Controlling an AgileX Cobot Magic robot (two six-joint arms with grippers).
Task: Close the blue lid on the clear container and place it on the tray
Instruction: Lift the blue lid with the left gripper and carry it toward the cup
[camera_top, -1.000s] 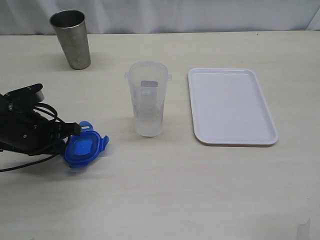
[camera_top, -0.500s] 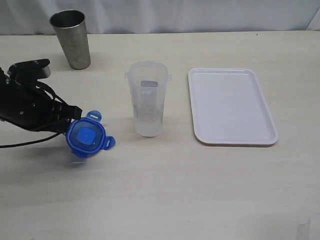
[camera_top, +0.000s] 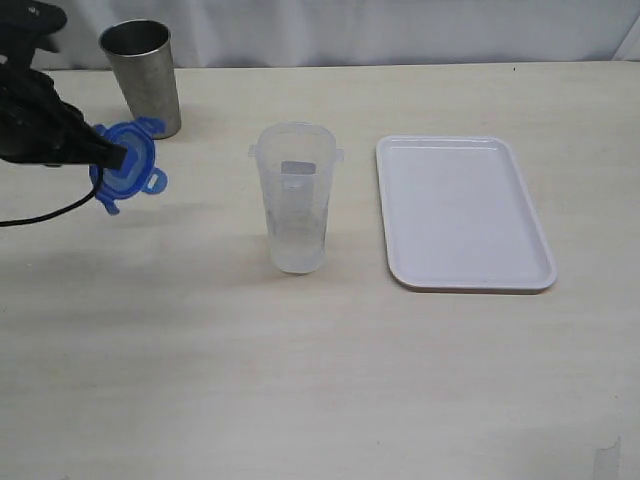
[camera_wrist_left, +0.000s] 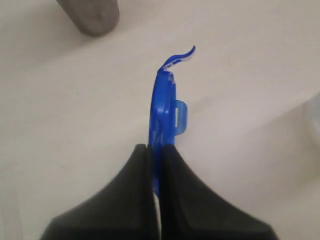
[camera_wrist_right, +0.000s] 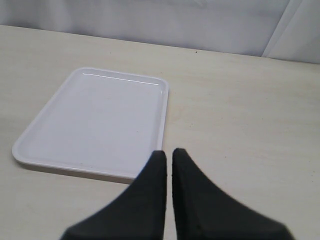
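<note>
Closest to you, the front part of the bench (camera_top: 320, 400) is pale, with a wood look. Your right end effector (camera_wrist_right: 169, 152) shows up only in its own wrist view. Its two black fingers are pushed together and they hold nothing. It hangs over the bench, and the tray (camera_wrist_right: 95, 115) lies just past its tips.

Look a bit further back and you find the clear container (camera_top: 296, 200). It stands upright on the bench, close to the middle, and its top is open. You can see a small grey patch (camera_top: 296, 170) through its side. The tray is white and lies flat on the bench. It is to the right of the clear container, near it but not touching it.

Further back again, on the left side, is your left end effector (camera_top: 108, 157). It is clamped on the blue lid (camera_top: 130, 165). In the left wrist view you see the blue lid from its thin edge, sticking out from between the two black fingers. One finger presses on each flat face, and a small flap bends out at the far end. The blue lid looks lifted up off the bench. It is well to the left of the clear container and not on it. A black cable (camera_top: 40, 215) droops down from that arm.

Farthest back stands the grey steel cup (camera_top: 145, 78). It is upright and right behind the blue lid. You cannot tell if the two touch. Behind the bench hangs a white curtain (camera_top: 400, 30).
</note>
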